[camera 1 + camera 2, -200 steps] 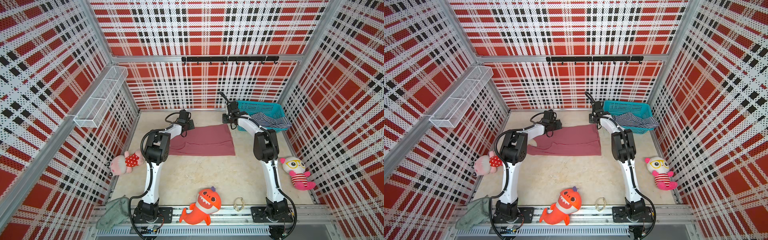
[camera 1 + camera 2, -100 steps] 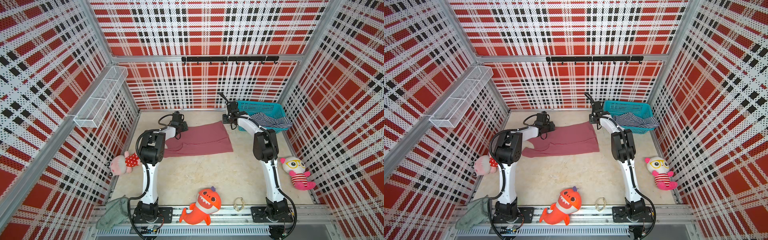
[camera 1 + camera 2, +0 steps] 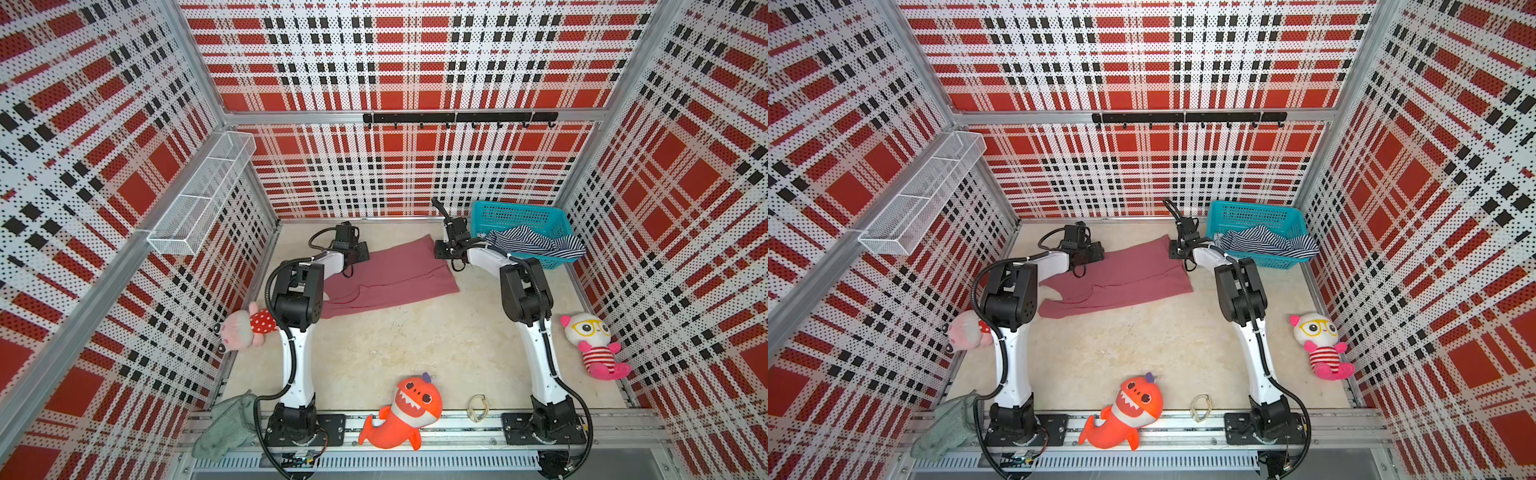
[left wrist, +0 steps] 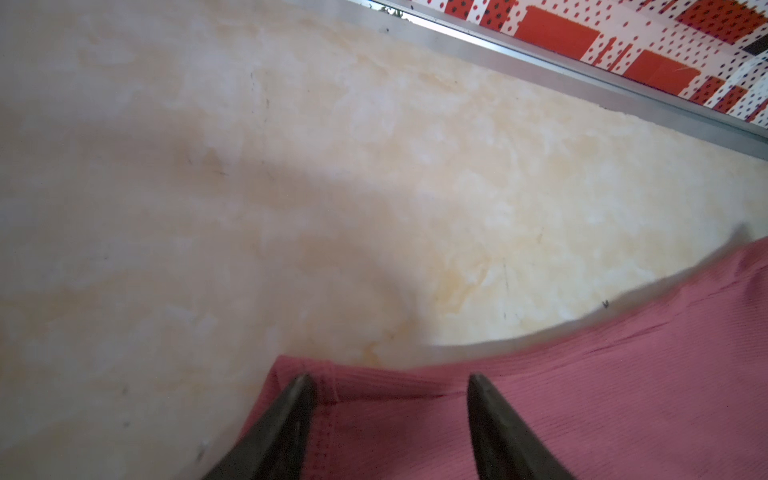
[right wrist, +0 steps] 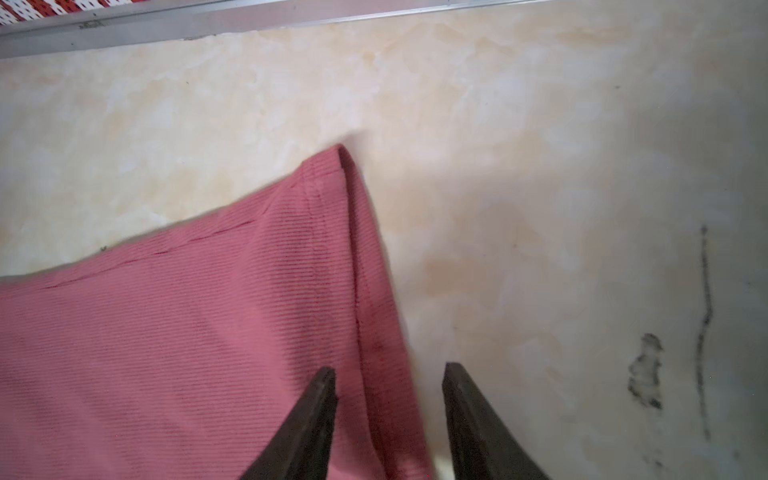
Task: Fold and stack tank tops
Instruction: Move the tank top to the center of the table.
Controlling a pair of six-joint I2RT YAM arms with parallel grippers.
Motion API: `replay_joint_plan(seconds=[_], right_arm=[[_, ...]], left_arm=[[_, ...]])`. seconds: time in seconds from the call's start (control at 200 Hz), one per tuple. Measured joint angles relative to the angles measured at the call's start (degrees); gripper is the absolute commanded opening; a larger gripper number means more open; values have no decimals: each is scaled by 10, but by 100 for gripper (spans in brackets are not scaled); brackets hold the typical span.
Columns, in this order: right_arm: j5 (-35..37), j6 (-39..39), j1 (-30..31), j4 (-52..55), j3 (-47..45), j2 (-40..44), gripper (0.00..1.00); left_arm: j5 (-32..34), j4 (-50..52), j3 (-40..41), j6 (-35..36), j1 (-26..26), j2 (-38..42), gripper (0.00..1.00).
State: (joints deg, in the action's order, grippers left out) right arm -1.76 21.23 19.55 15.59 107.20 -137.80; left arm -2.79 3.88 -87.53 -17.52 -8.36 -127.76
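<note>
1: Two tops in the cell. What was hidden or hard to read?

2: On the rose tank top, the strap end sat partly under the left arm in both top views. The striped tank top hung over the front rim of the teal basket; how much lay inside, couldn't tell. From above, the fingertips of both grippers were hidden under their wrist bodies. Cloth edges were blurred in the left wrist view. The small loop by the front rail was too small to ID.

1: Counts?

2: Tank tops 2, arms 2, basket 1. Plush toys 3: pink plush, orange shark, white plush w/ yellow glasses. Grey-green towel 1, at the front left corner.

1: Rose top vs grippers?

2: It lay flat on the table, far side, between them. On the left gripper the jaws stood apart, one fingertip at the stitched corner, the other over cloth, fabric across the gap. On the right gripper the jaws stood apart as well; the hem edge ran between the tips, one over cloth, one over bare table. Contact w/ the cloth: couldn't tell.

1: Striped one?

2: Just beside the right gripper's wrist, in neither grip.
</note>
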Motion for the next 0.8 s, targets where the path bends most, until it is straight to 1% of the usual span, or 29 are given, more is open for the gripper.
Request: replay_joint_plan(seconds=[0.105, 0.16, 0.341, 0.491, 0.646, 0.802], right_arm=[[1, 8, 4, -14, -9, 0, 44], [6, 10, 6, -26, -28, 6, 43], [37, 24, 14, -63, -147, 74, 42], [57, 42, 29, -88, -255, 142, 41], [63, 66, 47, -103, -366, 216, 41], [65, 97, 76, -90, -440, 277, 42]], left_arm=[[0, 4, -2, 0, 0, -1, 64], [0, 4, -2, 0, 0, -1, 64], [-3, -10, 11, 0, 1, 0, 64], [-15, -43, 67, -3, 3, 30, 64], [-26, -59, 116, -4, -1, 60, 64], [-29, -60, 148, -2, -8, 83, 65]])
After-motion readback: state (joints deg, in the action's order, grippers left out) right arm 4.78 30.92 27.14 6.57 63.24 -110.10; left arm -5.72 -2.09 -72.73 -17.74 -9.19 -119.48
